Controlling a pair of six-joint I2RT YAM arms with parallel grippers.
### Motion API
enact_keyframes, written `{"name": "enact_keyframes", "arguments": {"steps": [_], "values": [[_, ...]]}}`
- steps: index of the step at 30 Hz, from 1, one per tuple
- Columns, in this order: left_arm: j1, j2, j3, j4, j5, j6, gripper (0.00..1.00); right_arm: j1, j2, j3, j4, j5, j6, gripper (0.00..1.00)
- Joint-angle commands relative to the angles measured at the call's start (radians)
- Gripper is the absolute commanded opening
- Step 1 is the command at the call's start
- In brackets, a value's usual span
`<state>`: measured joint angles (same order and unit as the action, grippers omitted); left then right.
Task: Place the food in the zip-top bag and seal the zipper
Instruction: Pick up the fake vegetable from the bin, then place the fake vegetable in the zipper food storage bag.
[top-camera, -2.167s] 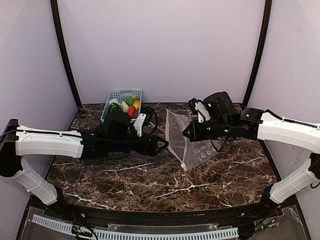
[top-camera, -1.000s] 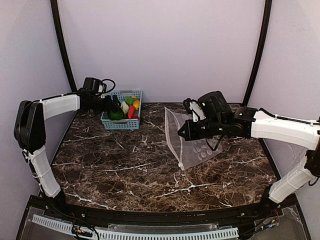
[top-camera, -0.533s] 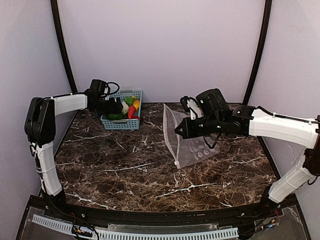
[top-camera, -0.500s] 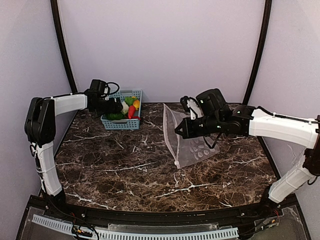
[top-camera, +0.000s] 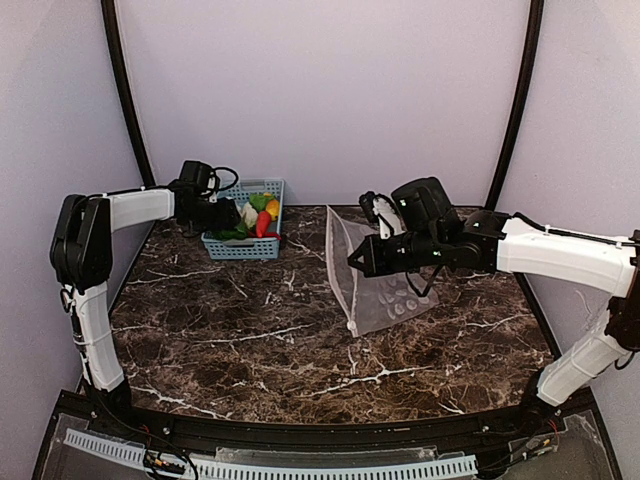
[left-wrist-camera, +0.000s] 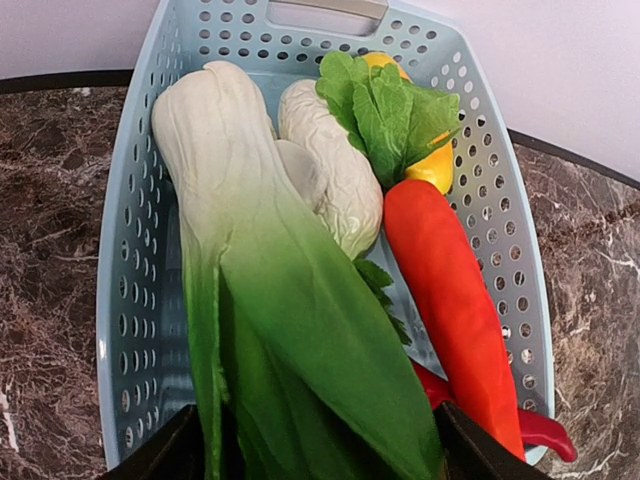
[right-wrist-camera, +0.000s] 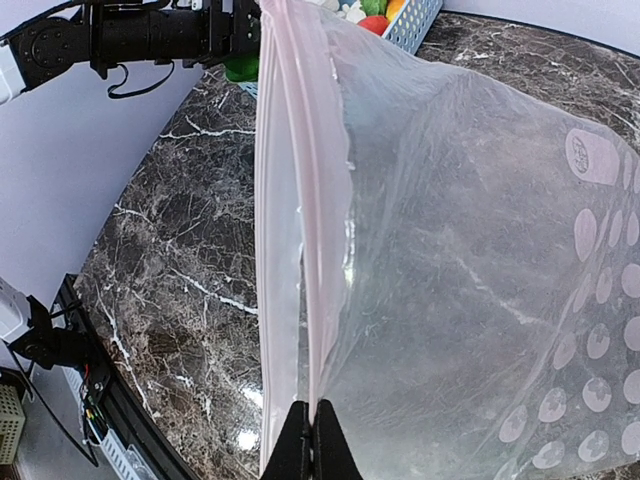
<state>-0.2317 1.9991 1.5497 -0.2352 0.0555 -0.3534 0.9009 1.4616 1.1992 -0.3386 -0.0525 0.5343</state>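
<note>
Zip-top bag (right-wrist-camera: 450, 250) in clenched right pincer (right-wrist-camera: 308, 438); wrist view: left pincer (left-wrist-camera: 315, 455) released, astride leafy vegetable (left-wrist-camera: 285, 320).

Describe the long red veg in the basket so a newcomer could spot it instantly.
Start at the light-blue lattice plastic basket in the far-left corner of the dark marble table. In the left wrist view the long red-orange toy pepper lies along the basket's right wall, beside the green-and-white leafy toy. It is the thicker, brighter of the two long, smooth red pieces there.
</note>
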Motion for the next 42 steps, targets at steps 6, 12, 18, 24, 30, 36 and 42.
{"name": "enact_keyframes", "arguments": {"steps": [6,12,18,24,30,36,42], "values": [[0.002,-0.007,-0.009,-0.047,0.031,-0.016,0.35,0.006,-0.02,-0.014,0.047,-0.005,-0.001,0.0],[0.003,-0.073,-0.025,-0.033,0.027,-0.025,0.04,0.006,-0.027,-0.013,0.056,0.0,-0.023,0.0],[0.003,-0.199,-0.088,0.035,0.051,-0.003,0.01,0.004,-0.012,-0.004,0.044,0.003,-0.03,0.0],[0.001,-0.335,-0.11,0.033,0.125,0.03,0.01,0.004,0.003,0.003,0.046,-0.002,-0.033,0.0],[-0.045,-0.554,-0.238,0.03,0.245,0.013,0.01,-0.004,0.017,0.023,0.036,0.033,-0.034,0.0],[-0.212,-0.708,-0.369,0.066,0.351,-0.016,0.01,-0.015,0.021,0.034,0.019,0.042,-0.028,0.0],[-0.371,-0.76,-0.385,0.036,0.458,-0.015,0.01,-0.027,0.027,0.025,0.02,0.036,-0.028,0.0]]}}
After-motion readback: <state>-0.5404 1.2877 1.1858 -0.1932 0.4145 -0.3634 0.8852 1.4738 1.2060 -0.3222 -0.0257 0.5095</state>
